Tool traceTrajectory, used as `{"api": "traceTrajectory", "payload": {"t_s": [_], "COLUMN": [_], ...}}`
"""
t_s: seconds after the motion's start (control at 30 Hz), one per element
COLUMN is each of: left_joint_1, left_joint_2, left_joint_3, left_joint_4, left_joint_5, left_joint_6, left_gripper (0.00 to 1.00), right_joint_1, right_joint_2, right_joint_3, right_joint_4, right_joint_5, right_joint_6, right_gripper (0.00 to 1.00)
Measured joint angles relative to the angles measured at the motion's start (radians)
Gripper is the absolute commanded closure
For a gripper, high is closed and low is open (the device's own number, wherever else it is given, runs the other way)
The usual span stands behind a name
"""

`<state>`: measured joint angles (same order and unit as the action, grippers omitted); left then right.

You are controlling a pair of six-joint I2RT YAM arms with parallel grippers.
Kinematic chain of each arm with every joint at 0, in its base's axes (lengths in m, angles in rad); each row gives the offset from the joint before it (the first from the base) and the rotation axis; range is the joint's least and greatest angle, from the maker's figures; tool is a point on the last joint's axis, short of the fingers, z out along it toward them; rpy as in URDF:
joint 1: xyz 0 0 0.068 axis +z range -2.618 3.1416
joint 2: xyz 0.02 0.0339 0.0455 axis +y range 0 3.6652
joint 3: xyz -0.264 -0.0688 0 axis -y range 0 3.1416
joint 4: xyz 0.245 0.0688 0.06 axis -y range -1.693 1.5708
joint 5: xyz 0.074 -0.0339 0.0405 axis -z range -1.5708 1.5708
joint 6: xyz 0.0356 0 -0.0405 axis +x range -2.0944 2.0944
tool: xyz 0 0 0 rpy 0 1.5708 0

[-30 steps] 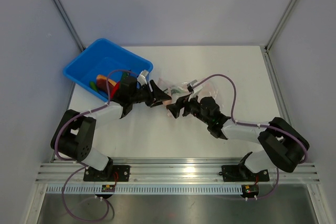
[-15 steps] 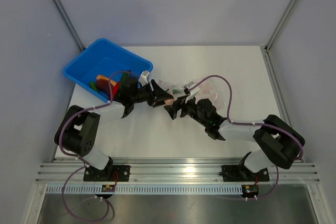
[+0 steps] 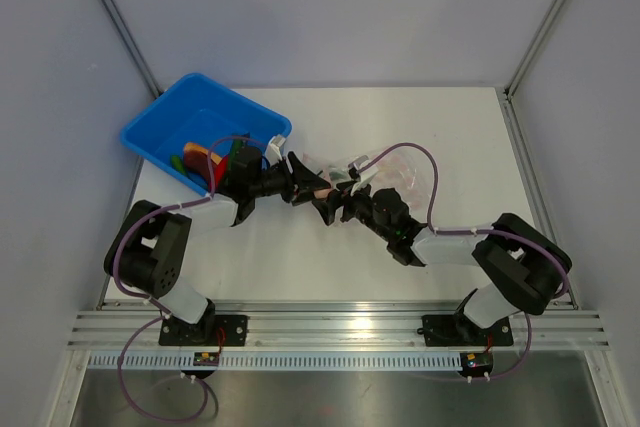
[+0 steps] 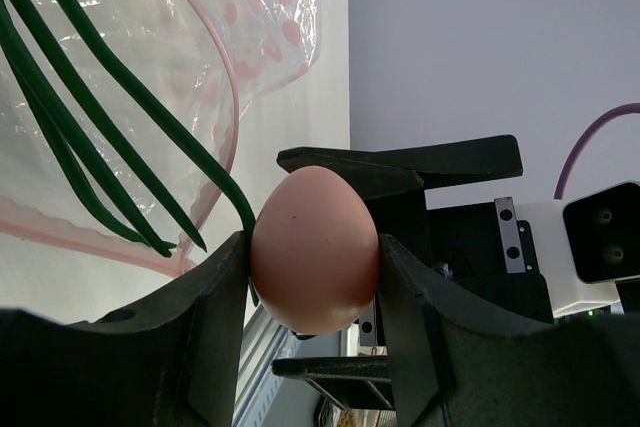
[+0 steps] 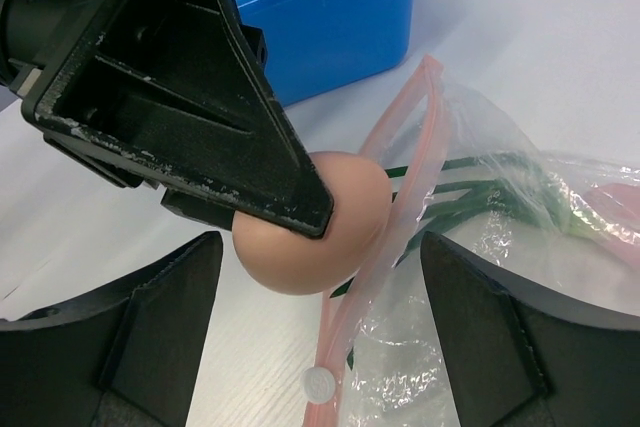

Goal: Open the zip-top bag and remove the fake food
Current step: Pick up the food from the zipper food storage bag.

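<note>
Fake egg [image 4: 315, 247] in L pincer [image 4: 314, 287]; bag [image 4: 250, 37] cropped.

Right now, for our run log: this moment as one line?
left gripper: shut on egg | right gripper: open, at bag mouth

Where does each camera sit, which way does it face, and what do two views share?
Top external: above and behind the bases, looking down on the table; both arms show, left gripper facing right gripper.
Left wrist: on the left arm, looking along its own fingers at the egg they clamp, zip-top bag beyond.
Right wrist: on the right arm, facing the left gripper and blue bin; its own open fingers frame the bottom.
Shared: both wrist views show egg and zip-top bag, from opposite sides.
</note>
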<state>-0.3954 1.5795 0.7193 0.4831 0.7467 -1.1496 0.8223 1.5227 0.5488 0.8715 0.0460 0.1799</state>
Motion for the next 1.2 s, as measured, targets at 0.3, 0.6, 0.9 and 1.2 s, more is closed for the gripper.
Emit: {"api": "traceTrajectory", "payload": {"t_s": [0.3,0.6,0.9,1.2], "left_joint_1": [-0.008,-0.007,-0.010,0.000], "left_joint_2": [0.002,0.013,0.014,0.013], "left_joint_3": [-0.008,-0.008,-0.007,-0.007], "left_joint_4": [0.010,0.016,-0.005,-0.045], "left_joint_5": [0.008,0.008,0.018,0.025], "left_joint_6": [-0.003,-0.003,0.009,0.032], "left_gripper": [0.49,0.46,0.27,0.18], "right_joint_1": [0.001,0.004,0.004,0.004], "right_joint_2": [0.023,0.032,0.032,0.031], "right_joint_3": [0.001,0.001,0.003,0.009], "right_joint_4": [0.060,0.065,0.065,0.059], "right_joint_5": [0.014,0.004,0.002,0.005], "right_joint_6": [0.010,0.015,0.018,0.019], "right_gripper": [0.35,0.57,0.62,0.63]}}
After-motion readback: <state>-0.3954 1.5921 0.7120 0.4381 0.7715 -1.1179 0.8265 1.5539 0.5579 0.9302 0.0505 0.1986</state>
